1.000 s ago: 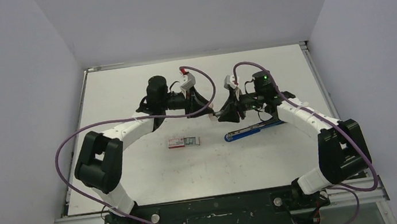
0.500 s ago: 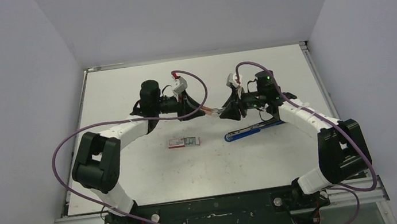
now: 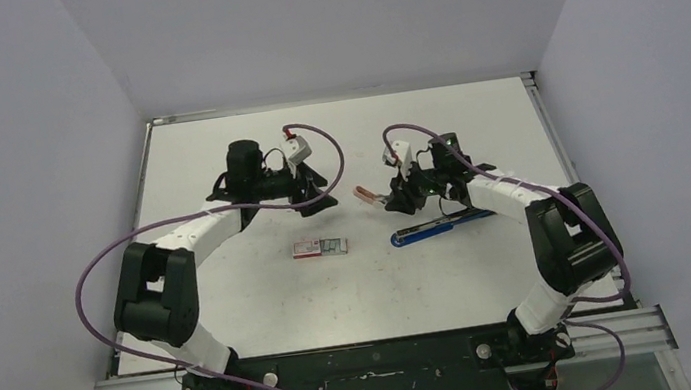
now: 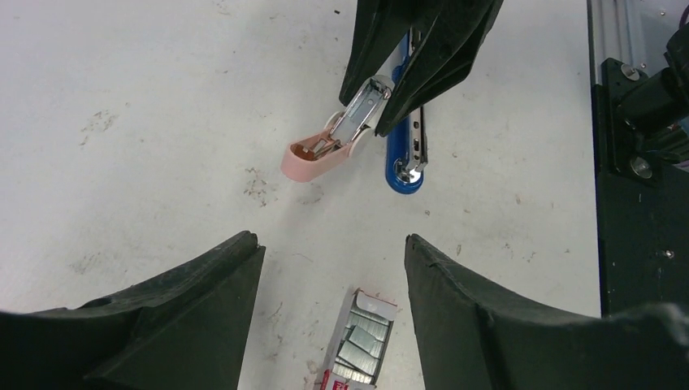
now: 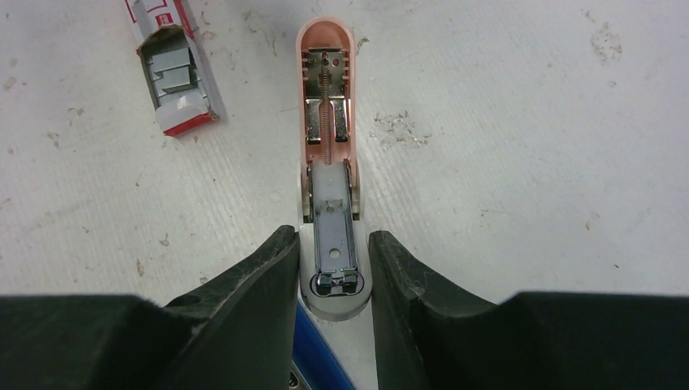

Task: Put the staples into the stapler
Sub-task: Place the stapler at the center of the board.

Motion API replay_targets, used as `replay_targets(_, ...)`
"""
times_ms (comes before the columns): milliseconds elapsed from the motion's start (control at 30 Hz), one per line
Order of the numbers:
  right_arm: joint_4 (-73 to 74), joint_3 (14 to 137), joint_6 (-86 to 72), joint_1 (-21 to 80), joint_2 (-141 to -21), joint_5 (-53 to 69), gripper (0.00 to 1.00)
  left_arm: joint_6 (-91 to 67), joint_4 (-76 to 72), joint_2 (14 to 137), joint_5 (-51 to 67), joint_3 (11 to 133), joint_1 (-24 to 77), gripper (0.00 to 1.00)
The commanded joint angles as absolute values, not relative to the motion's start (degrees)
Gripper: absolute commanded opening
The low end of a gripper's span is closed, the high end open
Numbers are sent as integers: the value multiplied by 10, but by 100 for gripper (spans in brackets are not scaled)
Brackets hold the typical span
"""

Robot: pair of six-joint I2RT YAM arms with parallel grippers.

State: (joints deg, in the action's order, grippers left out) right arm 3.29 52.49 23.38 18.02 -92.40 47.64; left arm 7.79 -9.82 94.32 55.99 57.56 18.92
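Observation:
My right gripper (image 5: 333,240) is shut on the white base end of a small pink stapler (image 5: 327,97). That stapler is hinged open, with its spring and bare metal channel facing up, and it hangs just above the table. The slim blue stapler (image 3: 427,230) lies on the table under that gripper; its blue edge (image 5: 317,357) shows below the fingers. The staples (image 4: 361,337) lie as silvery strips in their open red-and-white box (image 3: 320,248). My left gripper (image 4: 331,244) is open and holds nothing, above the box and well short of the pink stapler (image 4: 313,158).
The table's right metal rail and a black mount (image 4: 642,162) show in the left wrist view. Purple cables loop over both arms. The white table (image 3: 236,310) carries only scuff marks elsewhere.
My left gripper has opened, let go of the pink stapler's tip and drawn back to the left. The right gripper still holds that stapler and has shifted slightly left.

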Motion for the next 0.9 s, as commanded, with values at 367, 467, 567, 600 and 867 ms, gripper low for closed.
replay_targets(367,-3,581,307,240,-1035,414,17,163,-36,843,482,547,171,65)
replay_targets(467,31,584,335,238,-1034,407,23,179,-31,833,476,538,171,65)
replay_targets(567,50,584,356,236,-1034,401,29,185,-27,829,471,534,171,65)
replay_targets(600,57,586,361,236,-1035,402,31,187,-25,828,470,532,171,65)
replay_targets(867,96,602,384,233,-1047,394,45,225,-1,816,454,529,171,66)
